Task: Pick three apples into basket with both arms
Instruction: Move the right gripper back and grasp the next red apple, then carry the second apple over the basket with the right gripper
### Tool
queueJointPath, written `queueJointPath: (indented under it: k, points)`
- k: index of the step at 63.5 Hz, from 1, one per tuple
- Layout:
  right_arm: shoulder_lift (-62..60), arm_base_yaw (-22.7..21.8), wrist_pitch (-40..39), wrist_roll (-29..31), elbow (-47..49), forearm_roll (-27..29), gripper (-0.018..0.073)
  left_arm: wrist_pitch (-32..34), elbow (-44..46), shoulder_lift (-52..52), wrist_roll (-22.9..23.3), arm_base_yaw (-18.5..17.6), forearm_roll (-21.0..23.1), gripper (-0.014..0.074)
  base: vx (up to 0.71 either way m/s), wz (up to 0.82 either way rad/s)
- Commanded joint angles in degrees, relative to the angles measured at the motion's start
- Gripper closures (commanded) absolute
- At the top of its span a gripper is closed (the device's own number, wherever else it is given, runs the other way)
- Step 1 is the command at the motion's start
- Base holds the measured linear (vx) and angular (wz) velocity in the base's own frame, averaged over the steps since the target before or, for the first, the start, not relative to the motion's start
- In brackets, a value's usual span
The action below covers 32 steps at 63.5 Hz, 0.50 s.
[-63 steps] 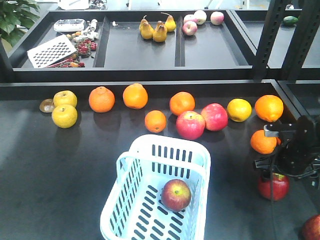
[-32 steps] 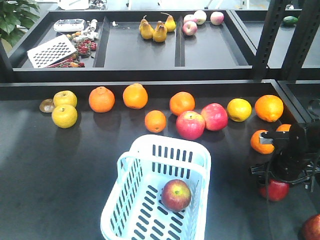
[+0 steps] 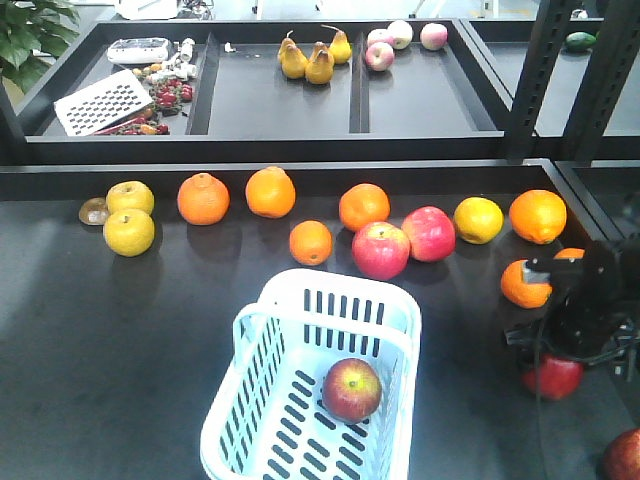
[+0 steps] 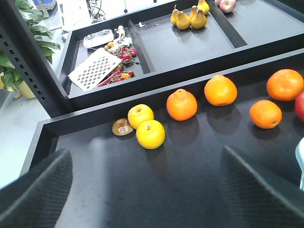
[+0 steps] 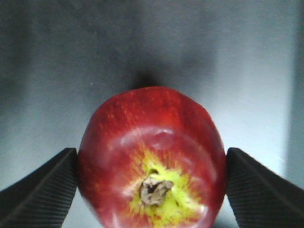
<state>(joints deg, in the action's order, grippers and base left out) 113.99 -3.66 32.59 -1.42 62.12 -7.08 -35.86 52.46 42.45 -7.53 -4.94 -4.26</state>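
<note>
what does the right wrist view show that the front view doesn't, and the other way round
Only right wrist: the yellow-green stem end of the dark red apple, flanked by the right end effector's pads. Only front: the basket holding another apple, plus oranges. Both: that flanked apple on the dark table.

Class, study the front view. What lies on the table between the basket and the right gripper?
Nothing. In the front view, the dark table between the basket and the right gripper, which is down at an apple, is bare.
</note>
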Motion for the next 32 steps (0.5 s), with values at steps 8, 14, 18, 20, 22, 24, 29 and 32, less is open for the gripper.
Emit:
queueJointPath:
  k: [8, 14, 18, 20, 22, 24, 29, 32]
  points:
    - [-10.28, -0.28, 2.91, 0.39, 1.03, -0.41, 0.0551, 3.57, 1.44, -0.14, 0.42, -0.02, 0.01, 0.0006, 0.0, 0.0]
    - [-13.68, -0.16, 5.43, 0.39, 0.97, 0.1, 0.0549, 3.57, 1.44, -0.14, 0.42, -0.02, 0.01, 0.0006, 0.0, 0.0]
    - [-16.13, -0.16, 8.06, 0.72, 0.97, 1.08, 0.0547, 3.57, 1.44, -0.14, 0.42, -0.02, 0.01, 0.0006, 0.0, 0.0]
    - [-17.54, -0.16, 9.17, 1.42, 0.91, 1.74, 0.0547, 3.57, 1.44, -0.14, 0.42, -0.02, 0.01, 0.0006, 0.0, 0.0]
    - [-18.75, -0.16, 10.11, 2.49, 0.85, 2.79, 0.0546, 3.57, 1.44, -0.14, 0.42, -0.02, 0.01, 0.0006, 0.0, 0.0]
    - [-19.98, -0.16, 11.0, 3.58, 0.64, 3.84, 0.0546, 3.57, 1.44, -0.14, 0.42, -0.02, 0.01, 0.0006, 0.0, 0.0]
    - [-24.12, -0.16, 11.97, 6.21, -0.75, 7.08, 0.0544, 3.57, 1.44, -0.14, 0.42, -0.02, 0.01, 0.0006, 0.0, 0.0]
    - [-26.32, -0.16, 12.29, 7.84, -1.87, 9.68, 0.0543, 3.57, 1.44, -0.14, 0.42, -0.02, 0.01, 0.0006, 0.0, 0.0]
